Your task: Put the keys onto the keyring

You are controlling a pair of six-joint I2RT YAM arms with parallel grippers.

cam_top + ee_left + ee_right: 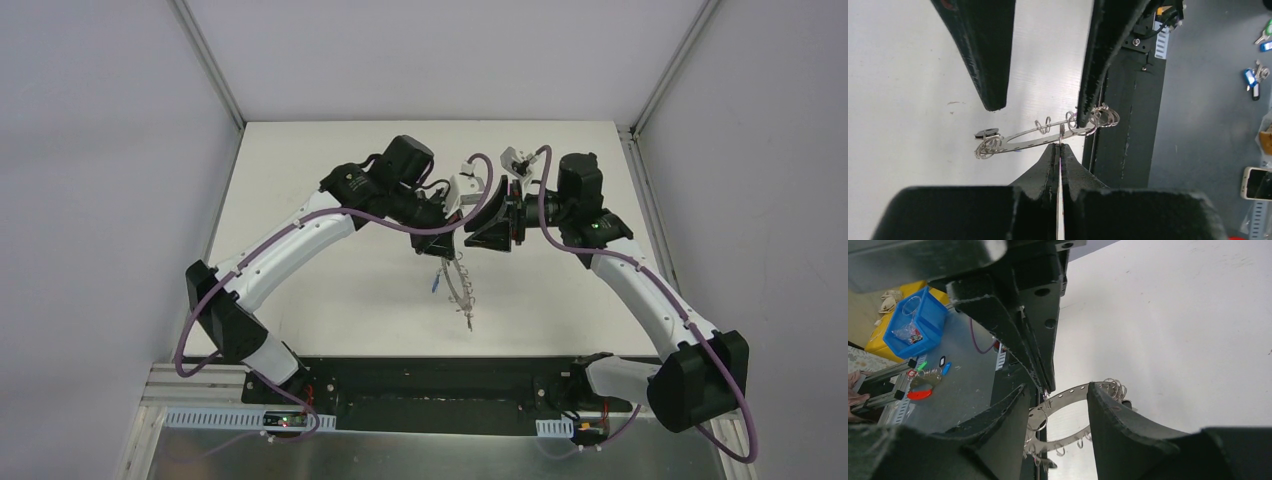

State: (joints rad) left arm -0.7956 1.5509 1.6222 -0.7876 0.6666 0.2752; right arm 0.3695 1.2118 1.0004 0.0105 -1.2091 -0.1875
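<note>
Seemingly partway: the left gripper (1059, 148) pinches the keyring (1033, 139) aloft, a black key (988, 133) and a blue key (436, 283) hanging from it, while the right gripper (1058, 390) is close by it, jaws spread.

left hand (1058, 147) and right hand (1057, 390) crowd the keyring (1023, 140); open table (300, 180) either side.

Grey keyring (1014, 144), white table (898, 125), black left gripper (1058, 148)
</note>
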